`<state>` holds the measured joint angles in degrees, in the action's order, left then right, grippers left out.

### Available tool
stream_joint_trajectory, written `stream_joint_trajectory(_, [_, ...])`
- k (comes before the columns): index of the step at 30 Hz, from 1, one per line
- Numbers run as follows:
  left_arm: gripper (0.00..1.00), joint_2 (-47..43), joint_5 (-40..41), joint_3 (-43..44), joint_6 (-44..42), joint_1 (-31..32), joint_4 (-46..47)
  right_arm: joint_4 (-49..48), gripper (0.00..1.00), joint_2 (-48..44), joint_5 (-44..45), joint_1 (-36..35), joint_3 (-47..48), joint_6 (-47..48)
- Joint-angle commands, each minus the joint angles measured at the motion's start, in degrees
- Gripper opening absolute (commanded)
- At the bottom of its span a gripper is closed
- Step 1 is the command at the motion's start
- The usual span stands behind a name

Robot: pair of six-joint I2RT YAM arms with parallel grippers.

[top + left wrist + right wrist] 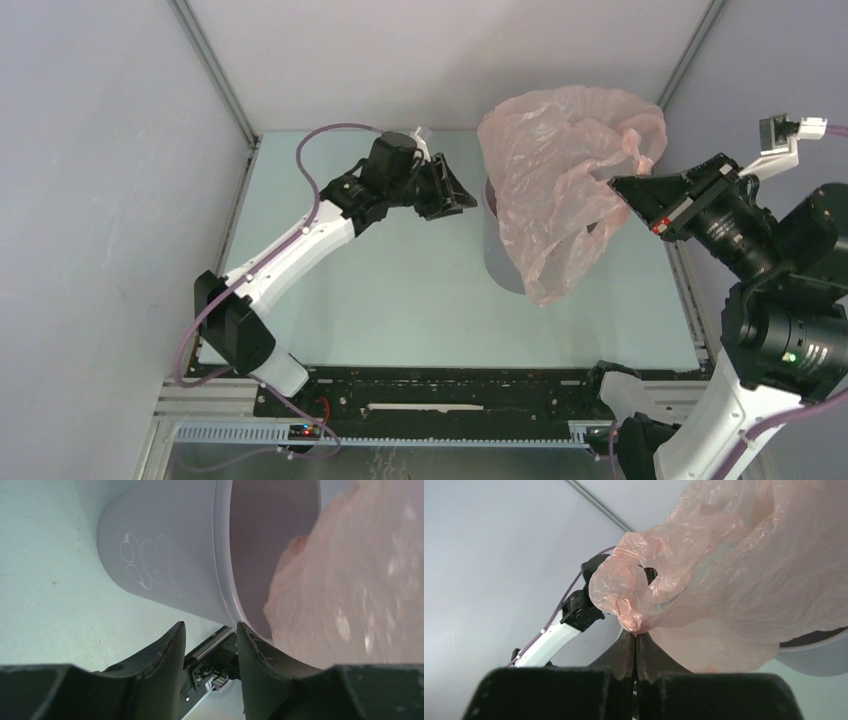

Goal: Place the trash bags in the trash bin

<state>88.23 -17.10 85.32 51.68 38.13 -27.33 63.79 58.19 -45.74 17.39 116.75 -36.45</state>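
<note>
Top external view — shows the bag (560, 170) puffed up above the bin (500, 262), hiding most of its mouth, with one tail drooping past the near side of the wall toward the table (400, 290). Places the bin upright on the far right part of the table. Finds the right claw (618, 186) raised at the bag's right edge, pinching a fold. Finds the left claw (462, 195) lower, just left of the bin's rim and pointing at it.

Right wrist view: shows fingers (624, 652) pressed flat together, with a twist of pink film caught between the tips and much more film ballooning up and to the right. Catches a slice of the bin's rim at lower right, under the film, and the left arm (569, 625) beyond.

Left wrist view: shows both fingers (167, 647) apart — part-way open, with a clear gap between, gripping nothing. Puts one finger just under the bin's rim; cannot tell whether touching. Shows a faint outline drawing (150, 565) on the grey wall, bare inner wall above, and the bag filling the right of the mouth. Cannot tell how deep inside it reaches.
</note>
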Motion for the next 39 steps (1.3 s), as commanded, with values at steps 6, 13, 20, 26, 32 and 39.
stream_joint_trajectory(6, [0.51, 5.1, -5.2, 3.3, 8.1, 1.6, 10.1, -5.7, 0.0, -1.2, -1.2, 0.2, -1.6, -3.1])
stream_joint_trajectory(13, [0.45, 7.7, -4.8, 3.2, 8.0, 2.1, 9.2, -5.5, 0.0, -2.9, -3.8, 0.2, -5.0, -3.2])
stream_joint_trajectory(20, [0.15, 5.3, 0.0, 3.4, 4.6, 2.2, 3.6, -4.2, 0.0, -3.6, -6.4, 0.2, -9.1, -1.6])
stream_joint_trajectory(26, [0.0, -2.6, 4.2, -1.4, 4.7, 1.9, 1.3, -5.7, 0.0, -2.8, -12.0, -3.7, -13.5, -2.2])
stream_joint_trajectory(32, [0.0, -13.3, 7.0, -7.4, 2.3, -0.4, -4.5, -15.4, 0.0, -2.5, -13.8, -14.4, -21.5, -9.1])
stream_joint_trajectory(39, [0.0, -25.2, 9.2, -18.0, 1.9, -5.3, -9.9, -22.7, 0.0, 2.4, -11.6, -31.6, -22.7, -15.3])
